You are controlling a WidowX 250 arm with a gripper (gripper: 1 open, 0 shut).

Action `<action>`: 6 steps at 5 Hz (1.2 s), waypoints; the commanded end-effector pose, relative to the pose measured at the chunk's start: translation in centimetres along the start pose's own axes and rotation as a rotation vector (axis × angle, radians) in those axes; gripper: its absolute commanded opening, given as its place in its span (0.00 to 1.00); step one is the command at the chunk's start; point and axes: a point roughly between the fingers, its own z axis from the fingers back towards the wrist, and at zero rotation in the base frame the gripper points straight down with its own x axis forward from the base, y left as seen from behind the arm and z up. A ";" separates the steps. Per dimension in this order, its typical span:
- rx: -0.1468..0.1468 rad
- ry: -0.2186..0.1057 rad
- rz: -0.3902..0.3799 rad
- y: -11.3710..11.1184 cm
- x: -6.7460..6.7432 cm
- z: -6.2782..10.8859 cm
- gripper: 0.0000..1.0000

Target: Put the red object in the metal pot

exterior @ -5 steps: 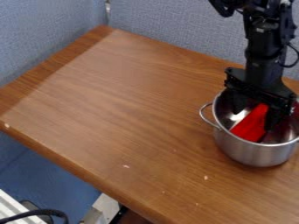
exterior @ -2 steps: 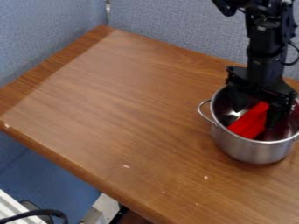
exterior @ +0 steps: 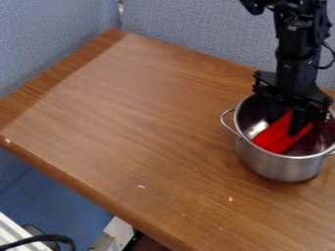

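1. The red rectangular block is inside the round steel pot, lying at a slant, its lower end toward the pot's handle side in view.
2. The black gripper hangs fingers-down from the robot arm over the pot, its lower parts reaching to the mouth, right at the block's upper end.
3. Its jaws are apart — whether they pinch the block or only sit against it, I cannot tell, as the dark parts overlap there.
4. The pot stands upright on the brown wooden table, with a wire loop handle jutting from its side.
5. Grey-blue textured panels rise behind the table — a black cable curves in the near corner.
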 end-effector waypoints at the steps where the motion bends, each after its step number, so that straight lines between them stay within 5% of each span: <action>1: 0.005 -0.035 0.017 0.7 0.7 0.9 0.00; 2: 0.015 -0.024 0.025 0.7 0.6 1.1 1.00; 6: 0.017 -0.040 0.048 0.9 0.3 3.5 1.00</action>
